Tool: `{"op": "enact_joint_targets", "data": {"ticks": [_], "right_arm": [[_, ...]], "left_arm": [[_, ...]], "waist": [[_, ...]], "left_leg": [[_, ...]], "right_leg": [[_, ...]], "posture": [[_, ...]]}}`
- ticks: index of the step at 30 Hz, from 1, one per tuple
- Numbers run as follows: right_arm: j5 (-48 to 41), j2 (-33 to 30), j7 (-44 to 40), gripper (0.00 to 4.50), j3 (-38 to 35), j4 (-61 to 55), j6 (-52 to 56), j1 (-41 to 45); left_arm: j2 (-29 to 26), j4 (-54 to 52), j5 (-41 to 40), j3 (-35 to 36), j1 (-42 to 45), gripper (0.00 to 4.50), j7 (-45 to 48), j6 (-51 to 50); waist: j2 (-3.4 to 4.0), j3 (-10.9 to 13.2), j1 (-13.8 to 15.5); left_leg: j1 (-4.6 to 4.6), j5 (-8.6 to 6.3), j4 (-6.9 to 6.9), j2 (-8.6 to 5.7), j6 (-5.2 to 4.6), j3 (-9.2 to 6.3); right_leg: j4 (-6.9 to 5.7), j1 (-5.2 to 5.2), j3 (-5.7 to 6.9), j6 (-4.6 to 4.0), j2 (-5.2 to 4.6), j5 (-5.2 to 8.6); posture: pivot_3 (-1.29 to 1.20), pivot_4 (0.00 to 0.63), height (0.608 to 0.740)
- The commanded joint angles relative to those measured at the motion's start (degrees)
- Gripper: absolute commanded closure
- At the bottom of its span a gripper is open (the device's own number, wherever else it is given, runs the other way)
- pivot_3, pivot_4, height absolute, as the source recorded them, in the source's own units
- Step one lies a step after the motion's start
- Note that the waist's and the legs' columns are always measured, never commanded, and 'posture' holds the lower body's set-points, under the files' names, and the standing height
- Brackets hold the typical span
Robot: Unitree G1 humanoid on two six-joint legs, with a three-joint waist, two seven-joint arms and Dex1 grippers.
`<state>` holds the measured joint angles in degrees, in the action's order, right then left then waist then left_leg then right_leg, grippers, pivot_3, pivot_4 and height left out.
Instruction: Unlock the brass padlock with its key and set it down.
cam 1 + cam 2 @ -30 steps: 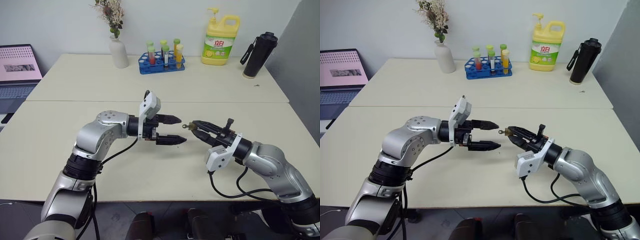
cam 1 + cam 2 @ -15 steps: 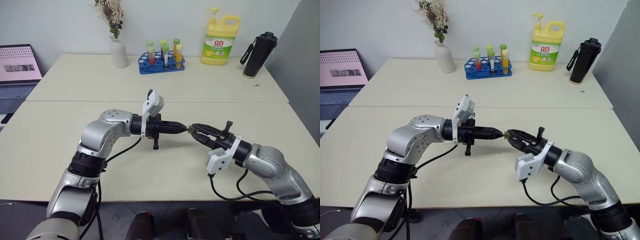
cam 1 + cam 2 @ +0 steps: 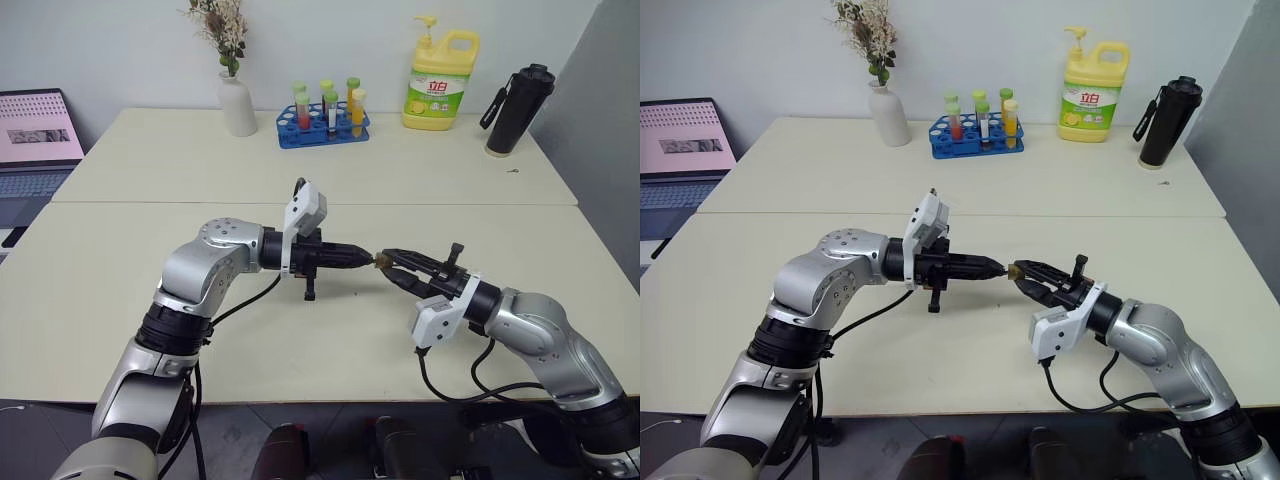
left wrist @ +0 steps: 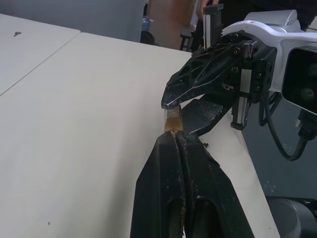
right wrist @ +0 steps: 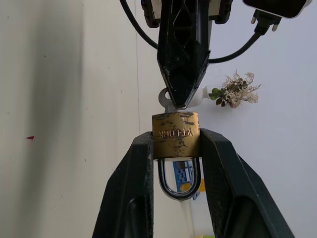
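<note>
One brass padlock (image 5: 176,134) is pinched between the two black fingers (image 5: 130,188) of the right tool (image 3: 388,262), held in the air above the front half of the pale surface (image 3: 120,290); its silver shackle (image 5: 181,182) points back between the fingers toward the wrist; the body bears stamped lettering on the visible face. One key (image 5: 165,99) shows as a small silvery head just past the padlock's free end; whether its blade is seated in the padlock cannot be told. Pressed together, the left tool (image 3: 366,257) meets the padlock tip to tip and pinches the key head; the two tools point at each other, the left arm reaching in from the robot's left and the right arm from its right.

Several items stand along the far edge of the rear surface, well apart from the tools: a white vase (image 3: 238,104) with dried flowers, a blue rack of coloured test tubes (image 3: 324,118), a yellow pump bottle (image 3: 441,80), a black flask (image 3: 518,110); a laptop (image 3: 32,140) with a pink screen sits off the surface at the robot's far left.
</note>
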<state>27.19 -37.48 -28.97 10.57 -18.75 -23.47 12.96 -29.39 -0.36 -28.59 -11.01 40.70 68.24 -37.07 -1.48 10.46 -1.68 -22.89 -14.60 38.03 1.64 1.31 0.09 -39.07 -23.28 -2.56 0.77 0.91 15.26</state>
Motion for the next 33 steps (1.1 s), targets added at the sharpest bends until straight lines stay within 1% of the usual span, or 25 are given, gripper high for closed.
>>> {"op": "enact_joint_targets", "data": {"ticks": [1,7,11,18,21,24,28,29,32,33], "right_arm": [[-1.3,0.5,0.8,3.57,-1.5,-1.9,-0.4,1.0],[-1.9,0.9,1.1,3.57,-2.2,-1.7,-0.2,1.3],[-1.9,1.0,1.2,3.57,-2.4,-1.6,-0.5,1.3],[-1.9,0.9,1.8,3.57,-2.8,-1.1,-1.0,2.0],[-1.9,1.0,2.0,3.57,-2.9,-1.1,-1.1,2.1],[-1.7,1.1,2.1,3.57,-2.7,-1.0,-1.1,2.3],[-1.7,1.1,2.1,3.57,-2.7,-0.7,-1.0,2.5],[-1.7,1.2,2.1,3.57,-2.7,-0.7,-1.0,2.5],[-1.8,1.2,2.2,3.57,-2.7,-0.8,-0.9,2.6],[-1.8,1.2,2.2,3.57,-2.7,-0.7,-1.0,2.7]], "left_arm": [[0.0,-3.2,0.2,0.1,-0.9,4.50,1.6,3.9],[-1.1,-5.6,4.1,-0.7,-3.9,4.50,2.7,14.1],[-0.4,-5.6,6.1,-0.6,-4.7,4.50,2.1,19.8],[0.1,-2.1,14.6,-1.8,-5.2,4.50,2.8,40.3],[0.9,0.3,16.6,-1.7,-5.0,4.50,2.1,47.2],[1.7,1.9,16.7,-1.5,-4.1,4.50,1.8,49.0],[2.1,1.4,15.2,-1.2,-3.1,4.50,1.4,46.0],[2.1,1.0,14.8,-1.1,-3.2,4.50,1.2,44.4],[1.9,-1.5,11.7,-0.5,-3.2,4.50,0.0,34.6],[1.9,-1.5,11.3,-0.4,-3.1,4.31,-0.3,32.3]], "waist": [[0.00,0.0,0.0],[0.00,0.0,0.0],[0.00,0.0,0.0],[0.00,0.0,0.1],[0.00,0.0,0.1],[0.00,0.0,0.1],[0.00,0.0,0.1],[0.00,0.0,0.1],[0.00,0.0,0.0],[0.00,0.0,0.0]], "left_leg": [[0.00,0.00,0.00,0.01,0.00,-0.01],[0.00,0.00,0.00,0.01,0.00,0.00],[0.00,0.00,0.01,0.01,0.00,0.00],[0.00,0.00,0.01,0.00,0.00,0.04],[0.00,0.00,0.01,-0.01,0.00,0.05],[0.00,0.00,0.01,-0.01,-0.01,0.07],[-0.01,0.00,0.01,-0.01,-0.01,0.07],[-0.01,0.00,0.01,-0.01,-0.01,0.07],[0.00,0.00,0.01,-0.01,-0.01,0.05],[-0.01,0.00,0.01,0.00,-0.01,0.04]], "right_leg": [[0.00,0.00,-0.01,0.00,0.00,0.00],[0.00,0.00,-0.03,-0.05,-0.01,-0.03],[0.00,0.00,-0.02,-0.05,-0.01,-0.03],[0.00,0.01,-0.03,-0.07,-0.01,-0.04],[0.00,0.01,-0.03,-0.09,-0.01,-0.05],[0.00,0.01,-0.02,-0.08,-0.01,-0.05],[0.00,0.01,-0.01,-0.08,-0.01,-0.05],[0.00,0.01,0.00,-0.07,0.00,-0.05],[0.00,0.02,0.01,-0.05,0.00,-0.03],[0.00,0.02,0.01,-0.05,0.00,-0.03]], "posture": [[0.00,0.150,0.740],[0.00,0.150,0.740],[0.00,0.150,0.740],[0.00,0.150,0.740],[0.00,0.150,0.740],[0.00,0.150,0.740],[0.00,0.150,0.740],[0.00,0.150,0.740],[0.00,0.150,0.740],[0.00,0.150,0.740]]}}
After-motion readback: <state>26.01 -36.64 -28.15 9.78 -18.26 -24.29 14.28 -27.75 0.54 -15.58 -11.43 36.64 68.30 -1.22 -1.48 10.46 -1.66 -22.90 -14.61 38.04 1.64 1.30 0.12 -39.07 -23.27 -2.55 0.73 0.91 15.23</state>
